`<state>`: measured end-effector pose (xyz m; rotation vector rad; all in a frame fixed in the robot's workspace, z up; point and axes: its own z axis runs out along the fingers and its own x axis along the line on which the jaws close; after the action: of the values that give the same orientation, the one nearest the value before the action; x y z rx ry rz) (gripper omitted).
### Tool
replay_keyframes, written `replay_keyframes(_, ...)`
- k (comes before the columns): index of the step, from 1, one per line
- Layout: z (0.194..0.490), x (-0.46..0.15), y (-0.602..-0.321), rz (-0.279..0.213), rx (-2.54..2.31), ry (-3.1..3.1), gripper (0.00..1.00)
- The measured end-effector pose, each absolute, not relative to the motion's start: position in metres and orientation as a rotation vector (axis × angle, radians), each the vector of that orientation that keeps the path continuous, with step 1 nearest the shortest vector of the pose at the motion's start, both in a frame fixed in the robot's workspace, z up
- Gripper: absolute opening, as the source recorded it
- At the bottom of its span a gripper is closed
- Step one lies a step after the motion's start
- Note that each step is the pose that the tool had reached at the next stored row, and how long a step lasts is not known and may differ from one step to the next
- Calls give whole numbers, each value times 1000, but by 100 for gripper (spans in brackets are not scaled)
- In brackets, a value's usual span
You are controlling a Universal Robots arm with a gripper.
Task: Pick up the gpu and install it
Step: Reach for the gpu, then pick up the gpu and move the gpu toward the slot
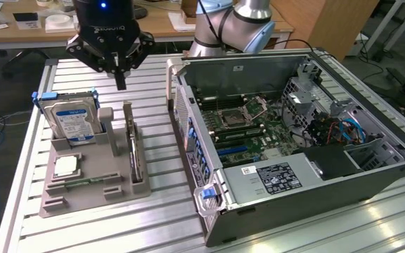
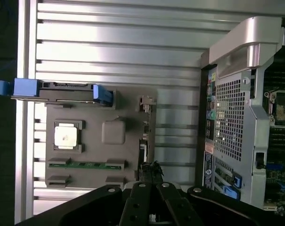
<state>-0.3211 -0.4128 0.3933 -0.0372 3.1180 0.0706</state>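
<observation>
The gpu (image 1: 135, 150) is a thin dark card standing on its edge in a slot of the grey holder (image 1: 90, 195), with its pale bracket (image 1: 127, 113) at the far end. In the wrist view the gpu (image 2: 142, 153) appears edge-on, along the holder's side nearest the case. My gripper (image 1: 121, 80) hangs in the air high above the card, on the near side of the bracket. Its fingers are shut together with nothing between them. In the wrist view the gripper (image 2: 151, 181) sits over the near end of the card without touching it.
The holder also carries a silver hard drive (image 1: 74, 122) in a blue caddy, a processor (image 1: 65, 166) and a green memory stick (image 1: 83, 182). An open computer case (image 1: 294, 184) lies at the exterior view's right, its motherboard (image 1: 241, 124) and blue slots (image 1: 234, 150) exposed.
</observation>
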Motion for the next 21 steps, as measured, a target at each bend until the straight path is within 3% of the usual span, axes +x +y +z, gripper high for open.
replay_keyframes(21, 393, -333, -417, 71, -37, 3118, 11)
